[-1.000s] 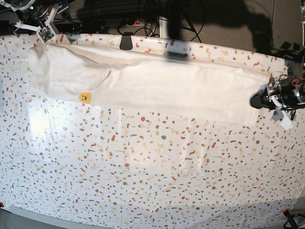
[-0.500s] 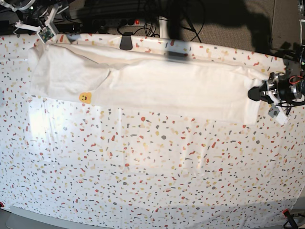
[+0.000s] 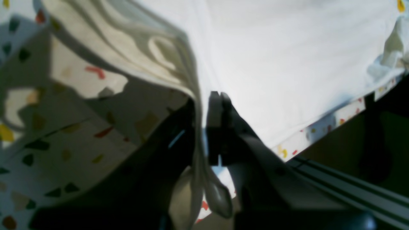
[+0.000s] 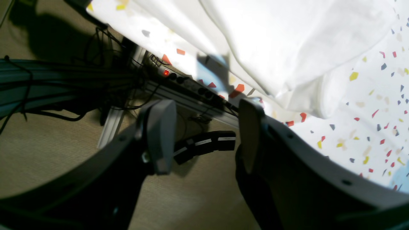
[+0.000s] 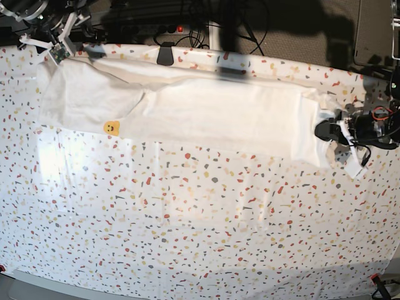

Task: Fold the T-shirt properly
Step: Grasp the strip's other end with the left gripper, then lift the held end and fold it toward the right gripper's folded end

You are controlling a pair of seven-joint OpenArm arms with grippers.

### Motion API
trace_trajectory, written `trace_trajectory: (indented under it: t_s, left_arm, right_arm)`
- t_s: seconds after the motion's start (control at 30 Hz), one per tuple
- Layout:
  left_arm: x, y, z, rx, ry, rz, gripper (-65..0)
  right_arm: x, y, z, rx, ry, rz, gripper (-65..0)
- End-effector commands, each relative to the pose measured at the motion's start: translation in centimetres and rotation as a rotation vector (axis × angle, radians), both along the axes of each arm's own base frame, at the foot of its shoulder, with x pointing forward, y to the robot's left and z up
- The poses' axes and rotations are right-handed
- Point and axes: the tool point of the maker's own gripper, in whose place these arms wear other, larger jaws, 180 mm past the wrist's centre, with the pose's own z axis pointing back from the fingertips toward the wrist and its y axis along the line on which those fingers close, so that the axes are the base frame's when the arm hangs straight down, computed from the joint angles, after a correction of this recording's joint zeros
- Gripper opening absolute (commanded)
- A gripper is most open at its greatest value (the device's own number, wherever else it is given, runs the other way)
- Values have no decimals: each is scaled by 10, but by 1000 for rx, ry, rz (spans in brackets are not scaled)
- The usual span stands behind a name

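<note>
Two end effectors: left [image 3: 204, 127] clamped on the shirt's [image 5: 206, 112] end hem, right [image 4: 204, 140] gaping, empty, beyond the bench's [image 5: 187, 219] far corner. Shirt lies as a long band; next, carry that hem across.

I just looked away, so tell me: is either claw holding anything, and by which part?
The left claw is shut on the T-shirt, pinching its edge at the end near that arm. The right claw is open and empty.
</note>
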Motion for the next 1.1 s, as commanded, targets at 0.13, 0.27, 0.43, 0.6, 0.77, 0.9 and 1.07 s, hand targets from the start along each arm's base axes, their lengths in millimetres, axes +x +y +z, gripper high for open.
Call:
trace_trajectory:
  t_s: [0.13,0.27,0.43,0.6,0.77,0.9,1.07]
  left_arm:
    - [18,-21,33,-39,-121,-36,-650]
    - [9,-57,29,-113,-108,-60,-650]
    - [-7,-97,24,-209,-94,-82,-650]
    - [-8,-130,36,-266,-135,-107,-650]
    - [-8,-168,44,-350,-145,-105,-650]
    - [-19,-193,41,-365,-99,-149,-650]
    - [-25,-217,45,-433,-84,-150,-650]
  right_arm:
    - [17,3,12,11,-68,11,-334]
    - [26,8,16,44,-92,9,-334]
    - [14,5,8,23,-22,15,-334]
    - [2,5,4,23,19,14,-334]
    - [3,6,4,25,14,14,-334]
    - [3,6,4,25,14,14,-334]
    - [3,6,4,25,14,15,-334]
